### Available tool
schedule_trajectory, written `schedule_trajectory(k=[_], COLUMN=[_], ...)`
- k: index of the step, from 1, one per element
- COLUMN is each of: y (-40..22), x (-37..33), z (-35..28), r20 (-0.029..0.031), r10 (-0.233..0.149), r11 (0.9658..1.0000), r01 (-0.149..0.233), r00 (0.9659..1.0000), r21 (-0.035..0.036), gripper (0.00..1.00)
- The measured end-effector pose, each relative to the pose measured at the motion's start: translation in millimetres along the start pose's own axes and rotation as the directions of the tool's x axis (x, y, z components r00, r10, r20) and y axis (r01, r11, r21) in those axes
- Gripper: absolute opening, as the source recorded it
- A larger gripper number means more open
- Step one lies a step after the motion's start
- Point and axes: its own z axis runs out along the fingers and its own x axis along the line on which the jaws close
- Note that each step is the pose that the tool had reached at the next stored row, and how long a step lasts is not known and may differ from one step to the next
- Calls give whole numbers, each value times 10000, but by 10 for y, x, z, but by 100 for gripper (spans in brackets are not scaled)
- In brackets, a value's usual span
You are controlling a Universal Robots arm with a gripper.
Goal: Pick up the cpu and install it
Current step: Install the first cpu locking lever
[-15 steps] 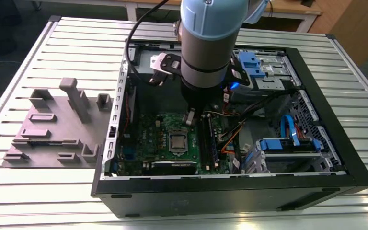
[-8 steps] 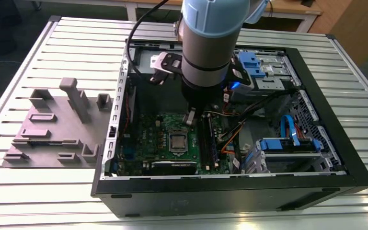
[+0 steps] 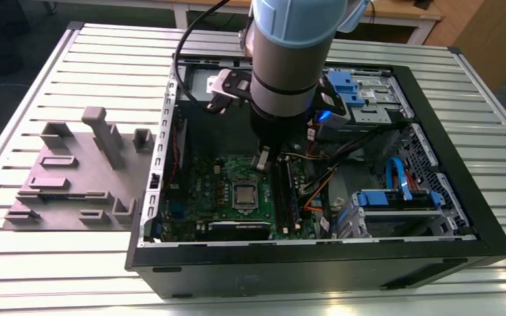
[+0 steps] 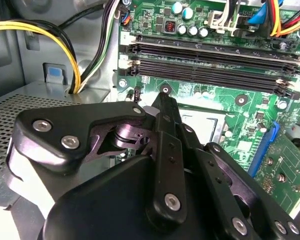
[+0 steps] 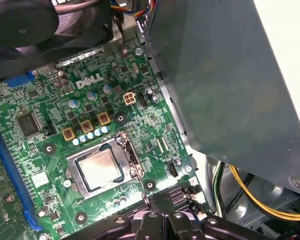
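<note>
My pincer (image 4: 163, 99) looks closed and empty, near the socket lever (image 5: 139, 176). The cpu (image 5: 101, 170) lies in its socket mid-board. If I slip off the lever, I could gouge the green board (image 5: 155, 122).

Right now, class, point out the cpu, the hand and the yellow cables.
cpu (image 5: 99, 169): first wrist view, centre of top.
hand (image 4: 163, 98): second wrist view, at its fingertips.
yellow cables (image 4: 25, 25): second wrist view, straight stretch.

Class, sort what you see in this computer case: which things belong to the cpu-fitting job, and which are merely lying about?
Part of the job:
cpu, lying in the socket frame
green board
end effector, close by the socket

Just lying about:
grey fixture block on the slatted table
yellow cables
blue drive brackets
</note>
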Motion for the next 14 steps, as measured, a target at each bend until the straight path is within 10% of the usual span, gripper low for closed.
schedule_trajectory(k=[4, 9, 12, 14], y=[-2, -2, -5, -5], x=[-1, -2, -3, -2], z=[-4, -4, -4, -4], r20=[-137, -149, -397, -433], r10=[4, 1, -20, -25], r11=[10000, 10000, 10000, 10000], r01=[-4, -1, 22, 28], r00=[9999, 9999, 9992, 9991], r21=[-23, -19, 55, 66], gripper=[10, 10, 10, 10])
